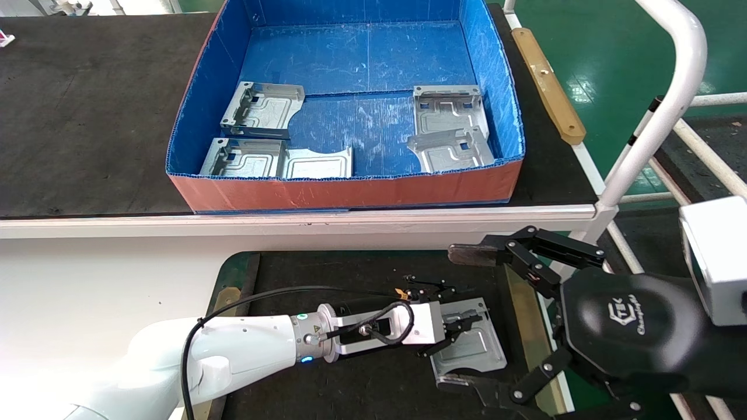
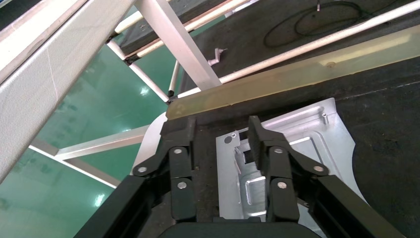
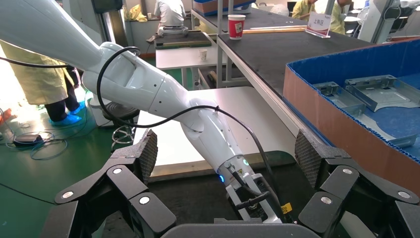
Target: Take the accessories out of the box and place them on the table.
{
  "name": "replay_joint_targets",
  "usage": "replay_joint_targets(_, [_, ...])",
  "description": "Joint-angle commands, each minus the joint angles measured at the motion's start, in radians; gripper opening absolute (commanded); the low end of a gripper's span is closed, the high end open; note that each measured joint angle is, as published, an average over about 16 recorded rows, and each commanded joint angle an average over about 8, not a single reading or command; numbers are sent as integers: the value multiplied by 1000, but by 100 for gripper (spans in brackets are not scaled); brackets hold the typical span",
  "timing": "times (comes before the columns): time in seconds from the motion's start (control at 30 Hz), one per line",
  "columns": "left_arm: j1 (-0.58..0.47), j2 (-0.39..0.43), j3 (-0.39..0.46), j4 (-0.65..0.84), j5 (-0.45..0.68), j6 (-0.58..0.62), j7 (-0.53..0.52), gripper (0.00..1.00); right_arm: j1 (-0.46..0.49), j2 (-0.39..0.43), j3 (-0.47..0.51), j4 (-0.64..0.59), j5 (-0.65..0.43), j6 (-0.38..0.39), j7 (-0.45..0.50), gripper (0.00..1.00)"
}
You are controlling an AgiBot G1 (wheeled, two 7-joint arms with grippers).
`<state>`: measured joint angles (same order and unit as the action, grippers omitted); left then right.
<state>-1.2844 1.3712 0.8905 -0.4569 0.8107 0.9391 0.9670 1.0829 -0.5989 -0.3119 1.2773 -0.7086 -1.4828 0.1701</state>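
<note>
One silvery plate [image 1: 475,350] lies flat on the black mat [image 1: 350,274] of the white table [image 1: 117,280]. My left gripper [image 1: 461,309] hovers low over its far edge, open; in the left wrist view [image 2: 220,144] one finger [image 2: 260,144] is over the plate [image 2: 307,158] and the other over the mat. Several more plates [image 1: 262,108] [image 1: 449,108] lie in the blue box [image 1: 350,192] on the bench behind. My right gripper [image 1: 467,318] is wide open and empty, above the mat's right side, facing the left arm [image 3: 208,134].
The box stands on a black-topped bench [image 1: 87,116] with a white rim. A tan strip [image 1: 522,326] runs along the mat's right side. A white tube frame [image 1: 659,111] rises at the right. A red cup [image 3: 236,26] stands far off.
</note>
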Motion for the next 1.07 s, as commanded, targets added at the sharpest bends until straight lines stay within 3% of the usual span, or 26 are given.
replay_joint_targets(0.03, [0,0,-1,1,1,1,0,100,0,0,0,0,0,0,0,100])
replay_joint_targets(0.5, [4,-19,-20,-16,3,17,-27,100,0,0,0,0,0,0,0,100])
replay_joint_targets(1.07, [55,-203,-166,-217,-17,151,-306,100,0,0,-1,-1,0,0,0,100])
